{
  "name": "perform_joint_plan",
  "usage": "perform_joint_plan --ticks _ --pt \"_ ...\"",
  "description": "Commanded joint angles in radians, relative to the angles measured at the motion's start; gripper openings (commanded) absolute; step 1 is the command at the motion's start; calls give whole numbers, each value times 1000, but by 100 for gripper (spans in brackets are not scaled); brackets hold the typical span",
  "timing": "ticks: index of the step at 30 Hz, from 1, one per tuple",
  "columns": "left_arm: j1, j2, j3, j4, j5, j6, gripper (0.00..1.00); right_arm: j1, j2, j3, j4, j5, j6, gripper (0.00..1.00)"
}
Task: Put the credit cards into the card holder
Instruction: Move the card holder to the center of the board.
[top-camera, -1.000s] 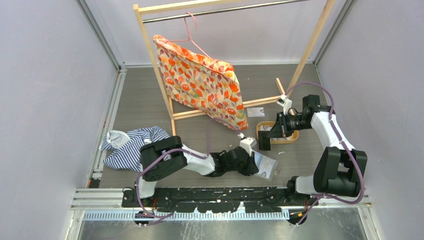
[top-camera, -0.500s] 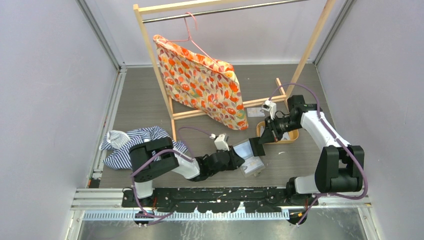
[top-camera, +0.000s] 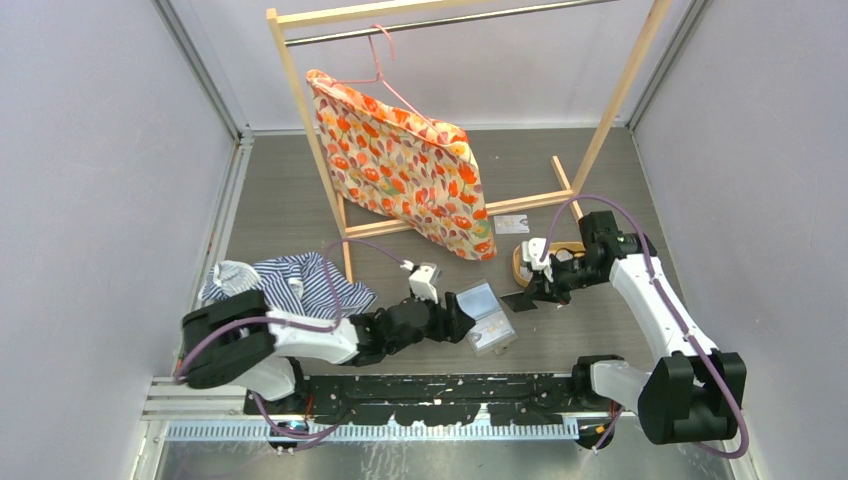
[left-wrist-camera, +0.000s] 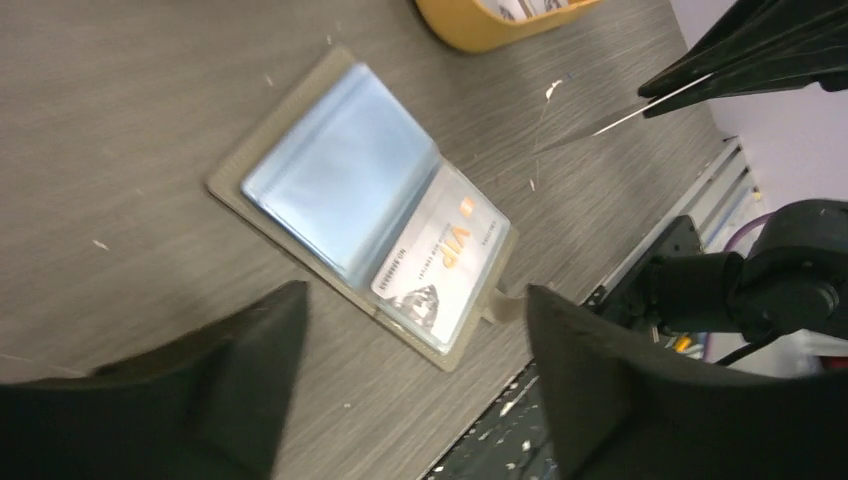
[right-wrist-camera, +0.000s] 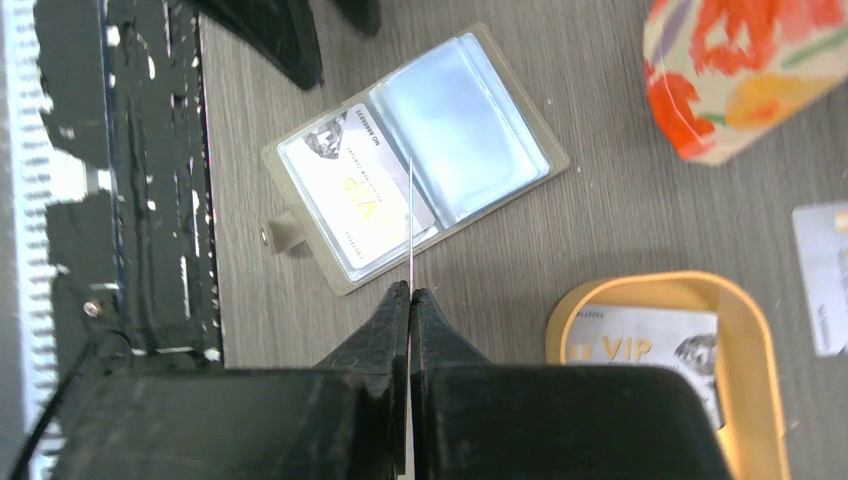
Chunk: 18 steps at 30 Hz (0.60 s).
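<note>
- since the earlier view the left gripper (left-wrist-camera: 415, 300) has backed off, jaws apart, leaving the card holder (left-wrist-camera: 360, 200) open flat on the table (top-camera: 300, 200), inside facing up.
- right gripper (right-wrist-camera: 410, 295) pinches a credit card (top-camera: 522, 299) edge-on over it, likely ready to slide it in.

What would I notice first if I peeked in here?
Probably the bright orange flowery cloth hanging on the wooden rack at the back. Next, the open card holder lying in front, with the right gripper pinching a thin card close beside it.
</note>
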Motion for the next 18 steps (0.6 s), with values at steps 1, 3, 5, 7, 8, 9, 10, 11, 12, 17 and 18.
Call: perform_joint_plan --ticks 1,3,5,7,8,9,10,11,12,17,18 --pt "15 -151 -22 -197 -90 118 88 25 9 75 -83 -32 -223 1" --pt "43 -205 -41 -221 -75 126 99 46 27 145 -136 35 -223 1" --pt "99 -249 -59 -219 30 136 100 74 27 211 -178 132 -219 1" --pt "163 -281 -62 -234 109 127 100 116 -2 260 -197 250 -218 1" --pt "187 -296 -59 -242 153 123 100 143 -25 275 -194 301 -198 1" --pt "201 -309 -58 -246 168 123 100 168 -49 284 -190 337 -183 1" --pt "206 -320 -58 -249 168 122 100 200 -74 287 -187 365 -165 1" --pt "207 -331 -57 -253 156 114 100 234 -101 281 -182 386 -151 1" --pt "207 -335 -57 -256 144 99 100 265 -132 262 -153 407 -121 1" --pt "209 -312 -71 -212 132 39 96 454 -356 41 132 516 76 1" --pt "208 -303 -80 -186 135 32 96 477 -396 16 188 529 117 1"
